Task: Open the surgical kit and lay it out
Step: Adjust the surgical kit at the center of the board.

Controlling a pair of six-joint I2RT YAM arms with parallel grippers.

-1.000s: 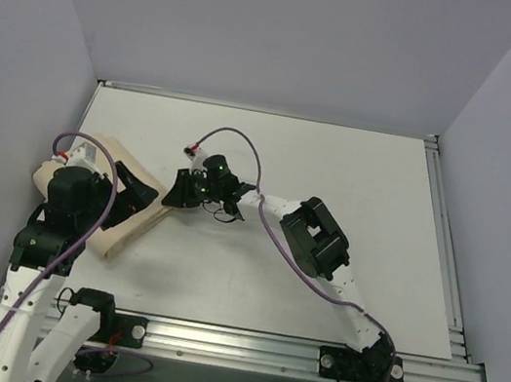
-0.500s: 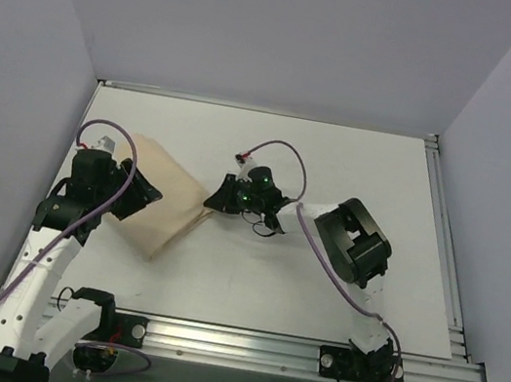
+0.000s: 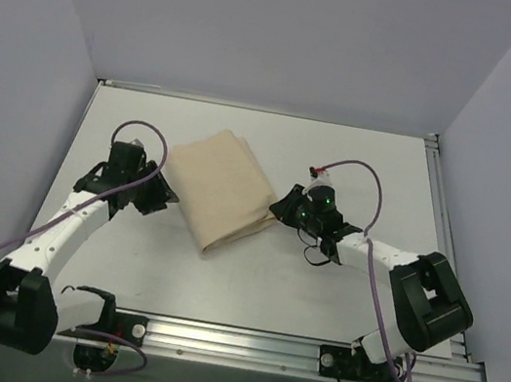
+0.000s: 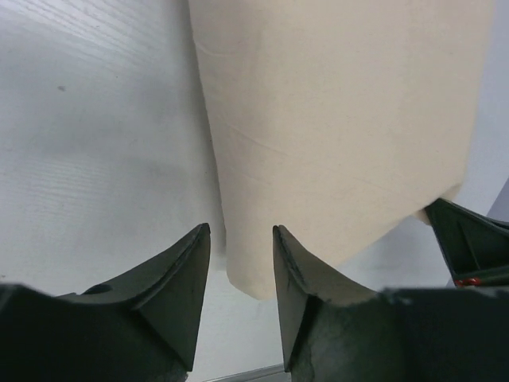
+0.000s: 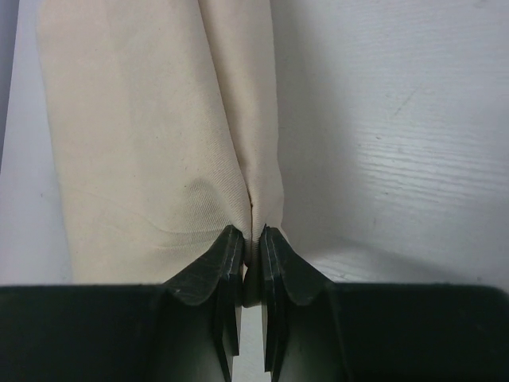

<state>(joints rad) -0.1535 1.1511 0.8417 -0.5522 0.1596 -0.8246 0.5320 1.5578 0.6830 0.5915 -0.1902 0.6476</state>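
On tabletop (image 3: 368, 171): cloth wrap (image 3: 221, 190) folded | right end effector (image 3: 281, 208) clamped on its edge | left end effector (image 3: 165, 197) apart at opposite edge | step: unfolding | next: left grips, flap drawn outward

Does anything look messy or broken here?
Nothing is spilled or broken. The beige cloth wrap just lies crooked on the table, and the right gripper pinches its edge into a little ridge.
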